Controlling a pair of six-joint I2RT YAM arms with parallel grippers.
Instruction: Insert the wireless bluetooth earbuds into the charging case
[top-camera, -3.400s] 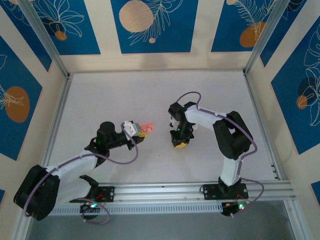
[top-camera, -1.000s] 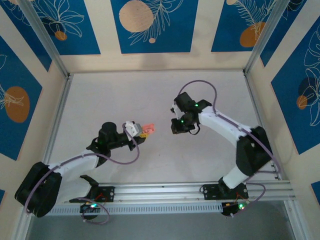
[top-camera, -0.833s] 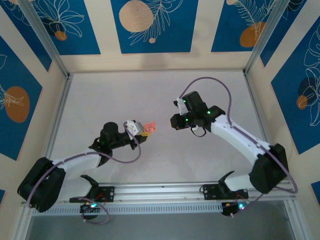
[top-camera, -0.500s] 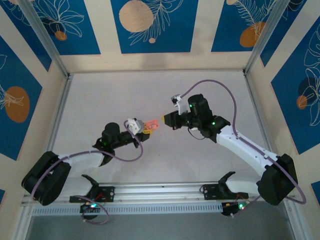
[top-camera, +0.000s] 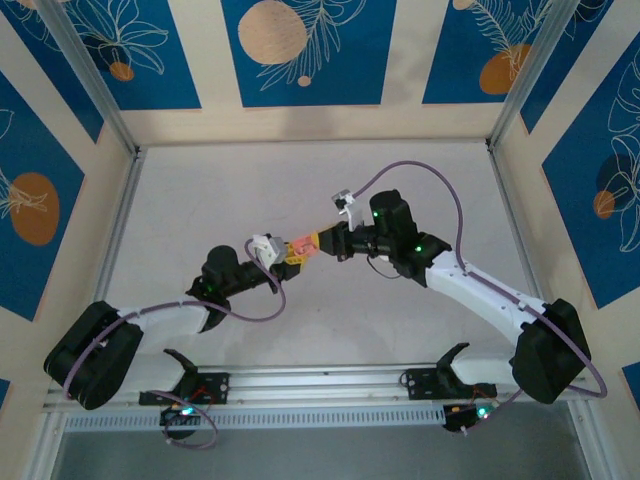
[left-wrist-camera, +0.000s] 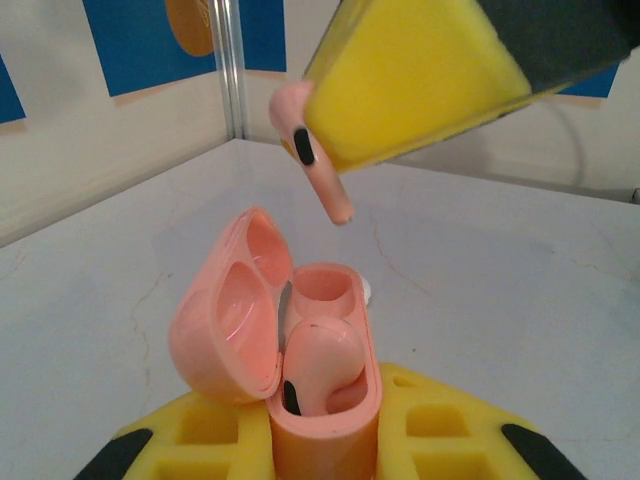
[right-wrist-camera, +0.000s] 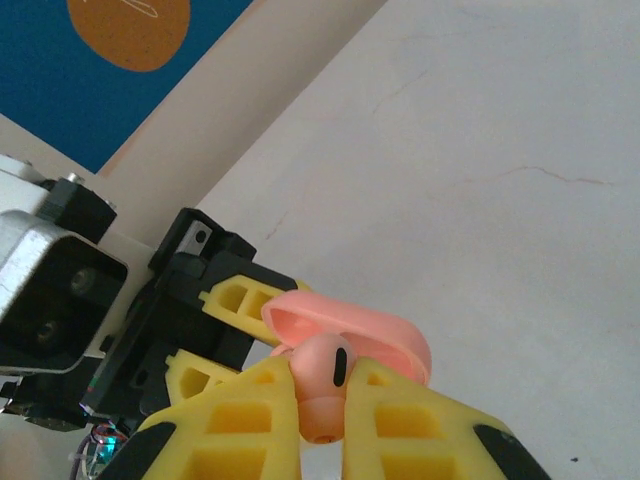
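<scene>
Earbuds (left-wrist-camera: 322, 362) of pale pink were parted. One sat stem-down in the nearer well of the charging case (left-wrist-camera: 322, 425), and the well (left-wrist-camera: 325, 285) beyond it was unfilled. The case's lid (left-wrist-camera: 225, 330) stood hinged open, to the left in the left wrist view. The left gripper (top-camera: 287, 257) was clamped on the case's base, its yellow fingers (left-wrist-camera: 435, 440) on either side. The right gripper (right-wrist-camera: 320, 425) was pinched on the other earbud (left-wrist-camera: 322, 175), which hung tilted just above the open case without touching it, its stem slanting down toward the wells. In the top view the two grippers met tip to tip over the middle of the table (top-camera: 250, 190), roughly midway between its left and right edges. The case was held off the surface.
</scene>
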